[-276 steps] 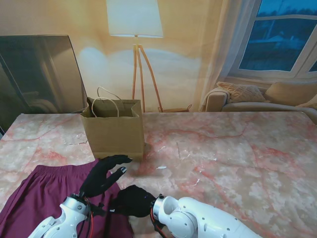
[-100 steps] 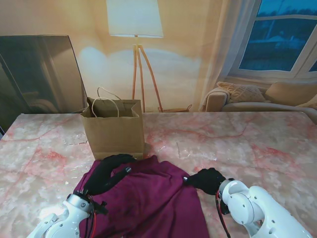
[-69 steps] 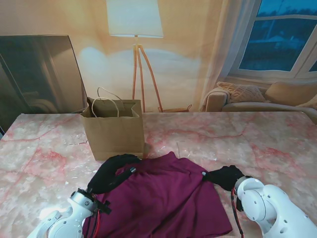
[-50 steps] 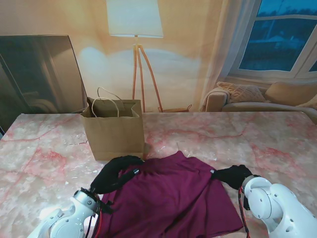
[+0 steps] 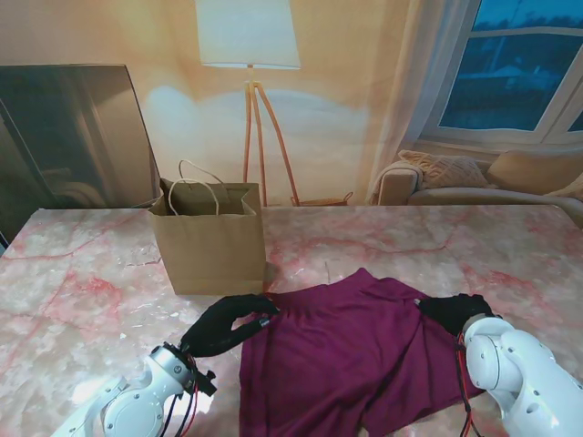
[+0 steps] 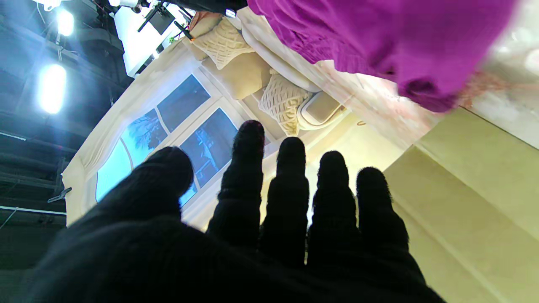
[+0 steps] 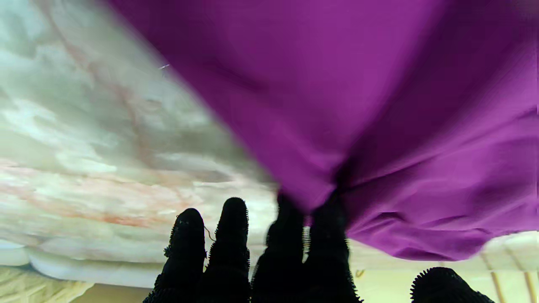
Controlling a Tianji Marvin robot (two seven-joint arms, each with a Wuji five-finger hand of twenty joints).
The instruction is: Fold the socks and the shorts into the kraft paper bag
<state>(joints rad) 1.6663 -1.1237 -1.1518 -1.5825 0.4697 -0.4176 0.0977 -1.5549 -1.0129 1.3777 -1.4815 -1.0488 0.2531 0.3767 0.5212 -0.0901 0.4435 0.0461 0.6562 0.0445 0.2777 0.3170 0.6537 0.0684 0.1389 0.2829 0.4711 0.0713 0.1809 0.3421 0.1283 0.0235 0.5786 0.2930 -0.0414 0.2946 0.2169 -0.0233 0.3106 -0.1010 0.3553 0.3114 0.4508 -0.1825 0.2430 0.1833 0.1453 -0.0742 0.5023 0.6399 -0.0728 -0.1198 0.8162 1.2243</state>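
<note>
The maroon shorts [image 5: 355, 355] lie spread on the marble table [image 5: 82, 282], right of the middle; the left wrist view shows them as a bunched edge [image 6: 379, 38]. My right hand [image 5: 455, 312] grips their right corner, and the cloth [image 7: 379, 126] is pinched between its fingers [image 7: 290, 235]. My left hand [image 5: 226, 325] hovers at their left corner with its fingers [image 6: 290, 185] straight and apart, nothing between them. The kraft paper bag [image 5: 209, 241] stands upright and open just beyond my left hand, its wall [image 6: 476, 193] close by. No socks are in sight.
A floor lamp [image 5: 248, 55] stands behind the table's far edge. A dark panel [image 5: 73, 137] leans at the far left. A sofa with cushions [image 5: 474, 177] sits at the far right beneath a window.
My right hand has dragged the shorts to the right across the table and opened them out. The cloth has slid out from under my left hand, which has shifted slightly right.
</note>
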